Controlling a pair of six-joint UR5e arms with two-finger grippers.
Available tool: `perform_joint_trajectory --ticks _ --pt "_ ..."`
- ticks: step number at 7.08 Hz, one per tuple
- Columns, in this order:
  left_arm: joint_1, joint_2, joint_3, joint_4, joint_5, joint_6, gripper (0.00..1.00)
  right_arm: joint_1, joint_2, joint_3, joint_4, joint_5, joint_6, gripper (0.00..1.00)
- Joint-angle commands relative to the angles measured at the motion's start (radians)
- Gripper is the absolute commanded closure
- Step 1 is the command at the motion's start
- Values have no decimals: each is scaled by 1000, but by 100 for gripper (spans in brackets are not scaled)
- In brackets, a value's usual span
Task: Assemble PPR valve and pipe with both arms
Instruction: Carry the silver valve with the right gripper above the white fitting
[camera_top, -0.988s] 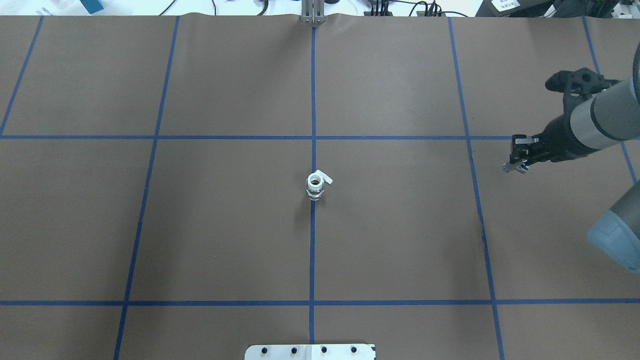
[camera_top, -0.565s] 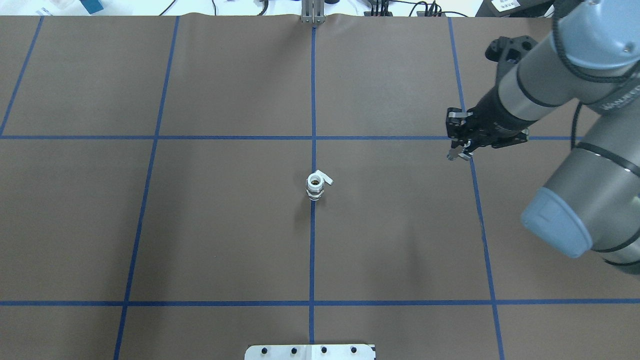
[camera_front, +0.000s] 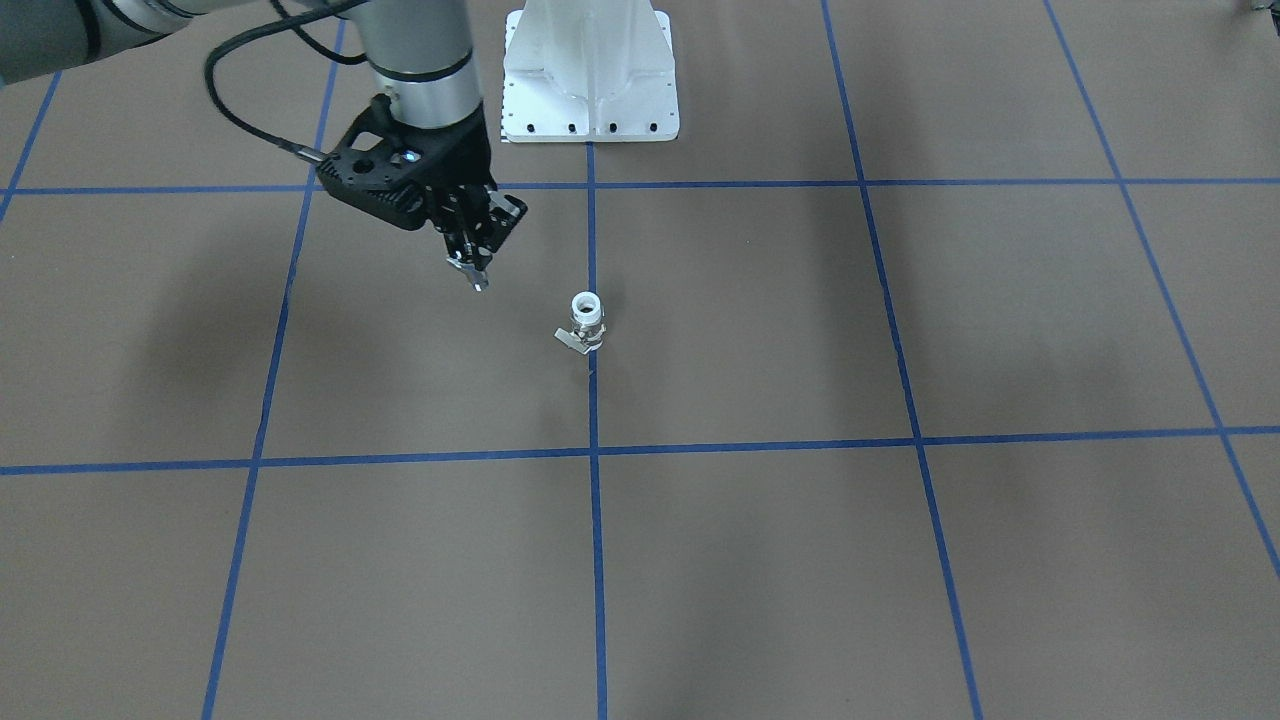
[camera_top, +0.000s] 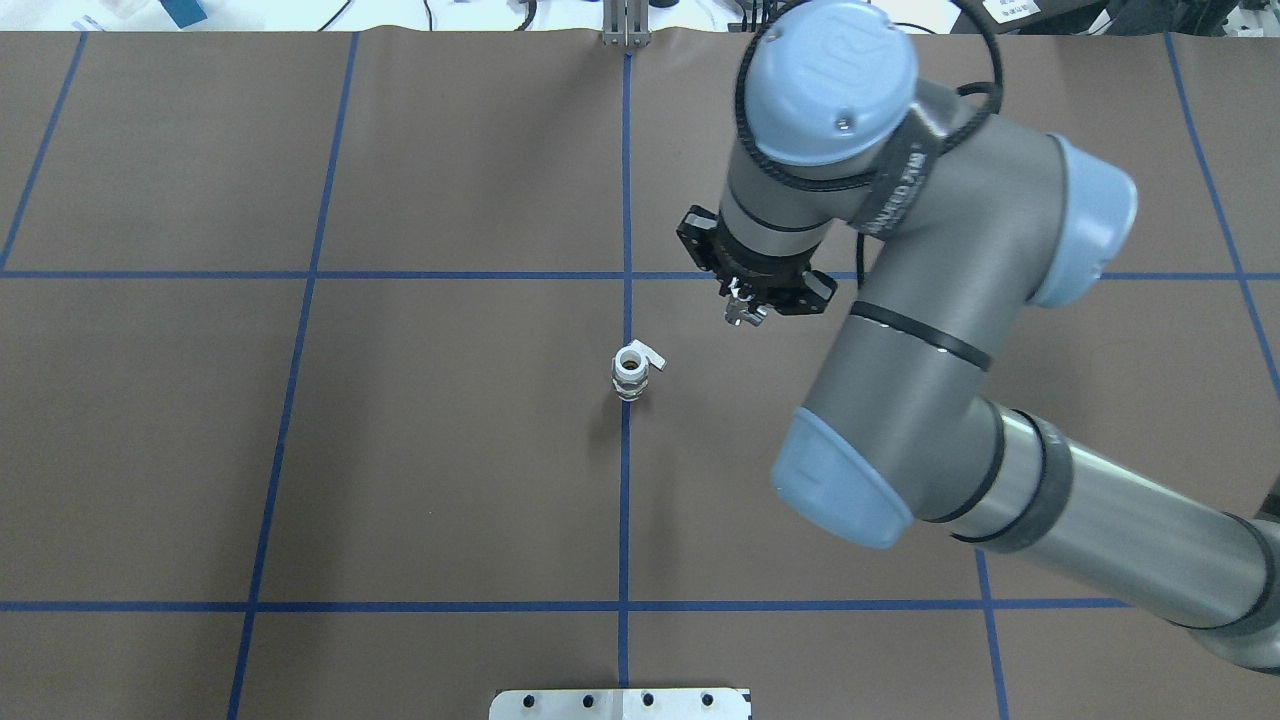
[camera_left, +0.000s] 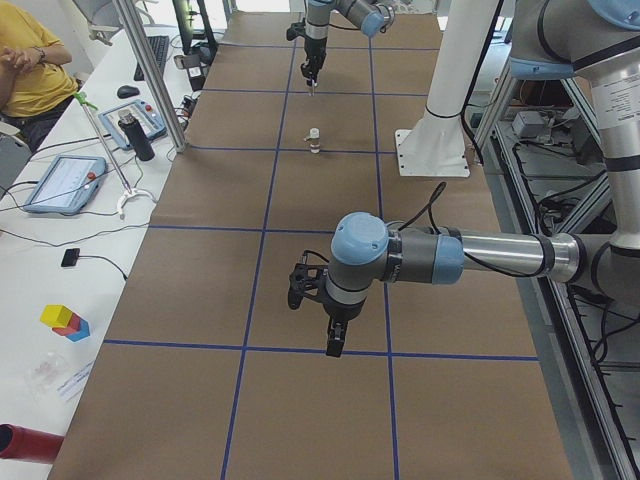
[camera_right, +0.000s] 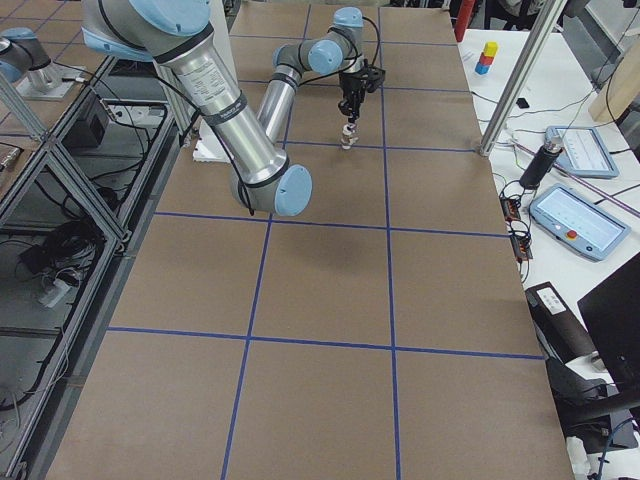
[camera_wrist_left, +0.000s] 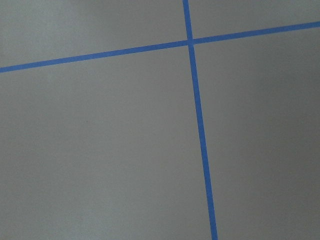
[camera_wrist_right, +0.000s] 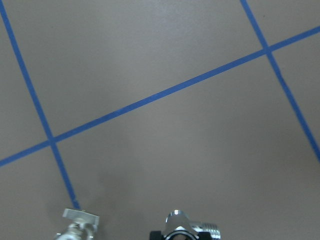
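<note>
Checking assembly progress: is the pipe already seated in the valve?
No, the pipe hangs in the right tool, off to one side of the upright valve.

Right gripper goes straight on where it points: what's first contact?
Probably bare table. The right gripper points down, beside the PPR valve rather than over it, so the pipe it holds would touch first. Height is unclear.

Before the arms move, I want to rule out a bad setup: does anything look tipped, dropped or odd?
Nothing stands out. The PPR valve stands upright on the centre tape line, and the right end effector holds the pipe above the table, apart from the valve.
</note>
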Motion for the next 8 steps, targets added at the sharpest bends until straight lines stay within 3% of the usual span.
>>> perform_joint_trajectory --ticks 1,5,8 --pt "0 -1 -1 0 0 0 0 -67 72 -75 5 -47 186 100" --pt "0 -1 -2 0 0 -2 0 -118 164 -244 25 -89 249 100" --pt "0 -1 -4 0 0 -2 0 -124 163 -292 95 -108 249 100"
